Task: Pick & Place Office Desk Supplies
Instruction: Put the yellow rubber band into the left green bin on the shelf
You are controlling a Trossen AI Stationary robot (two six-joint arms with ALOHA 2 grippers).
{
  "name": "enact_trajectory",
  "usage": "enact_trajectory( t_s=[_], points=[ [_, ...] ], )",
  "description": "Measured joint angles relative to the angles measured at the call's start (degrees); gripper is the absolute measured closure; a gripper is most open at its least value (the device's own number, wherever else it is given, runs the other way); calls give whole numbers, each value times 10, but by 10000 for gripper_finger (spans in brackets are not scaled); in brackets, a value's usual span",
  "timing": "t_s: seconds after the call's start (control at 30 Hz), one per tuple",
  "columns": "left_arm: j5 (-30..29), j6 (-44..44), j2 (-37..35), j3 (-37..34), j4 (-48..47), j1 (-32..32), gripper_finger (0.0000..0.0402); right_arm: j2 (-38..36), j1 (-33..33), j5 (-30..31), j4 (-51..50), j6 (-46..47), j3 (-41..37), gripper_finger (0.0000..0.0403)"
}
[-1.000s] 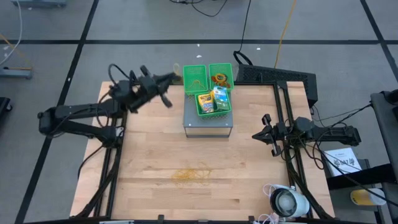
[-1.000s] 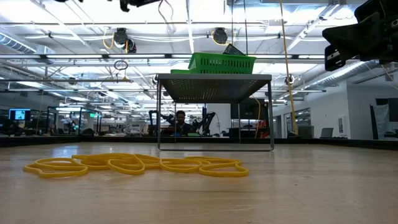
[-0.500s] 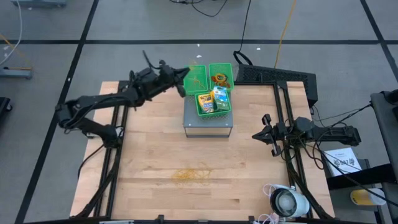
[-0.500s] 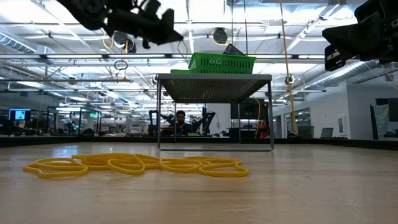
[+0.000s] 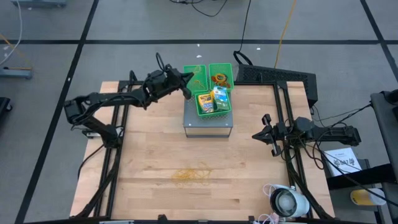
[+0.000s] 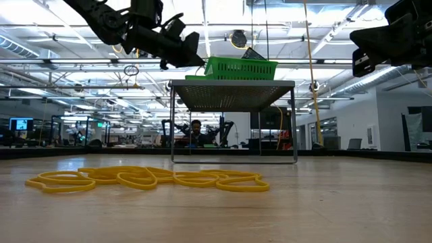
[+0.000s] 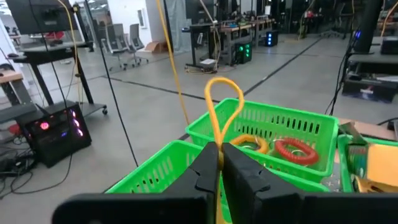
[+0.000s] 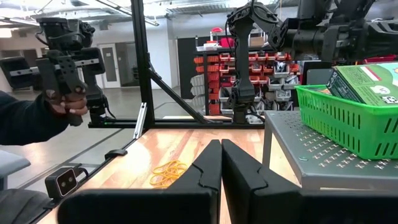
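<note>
High view has my left pincer [image 5: 185,89] reaching across the far-left part of the wooden bench [image 5: 149,149] to the left green mesh bin [image 5: 194,73], which stands on the grey perforated metal riser [image 5: 209,123]. Through the left wrist view the fingers [image 7: 202,169] are pressed together on a single yellow rubber band [image 7: 219,112], whose loop stands up above them, right over that bin's rim. Beside it, the second green mesh bin [image 7: 277,124] holds an orange ring [image 7: 249,144] and a red ring [image 7: 292,149] lying side by side. In front of those two, a third green bin [image 5: 213,107] carries the yellow-green crayon box [image 5: 205,101] and the green-white packet [image 5: 221,96]. Whether anything already lies in the left bin I cannot quite tell from above; something thin and yellowish may be there.

Near the front edge of the bench, the tangle of tan-yellow rubber bands [image 5: 191,175] lies flat, well apart from the riser. My right pincer [image 5: 268,135] hangs at the right edge of the bench, fingers shut with nothing between them.
</note>
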Motion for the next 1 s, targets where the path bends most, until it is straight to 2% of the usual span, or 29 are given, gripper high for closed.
enact_trajectory(
  t_s=[0.13, 0.23, 0.33, 0.63, 0.8, 1.0],
  points=[
    [0, 15, -1, 0, 2, -1, 393, 0, 0, 0, 0, 0, 0, 403],
    [-7, 6, -1, 0, 4, -1, 383, 0, 0, 0, 0, 0, 0, 403],
    [-31, -19, -1, 0, 4, -1, 355, 0, 0, 0, 0, 0, 0, 403],
    [-51, -51, -1, 0, 3, -1, 242, 0, 0, 0, 0, 0, 0, 403],
    [23, -29, -6, 0, 6, -7, 200, 0, 0, 0, 0, 0, 0, 403],
    [98, -14, -70, 0, -24, -42, 186, 0, 0, 0, 0, 0, 0, 403]
  ],
)
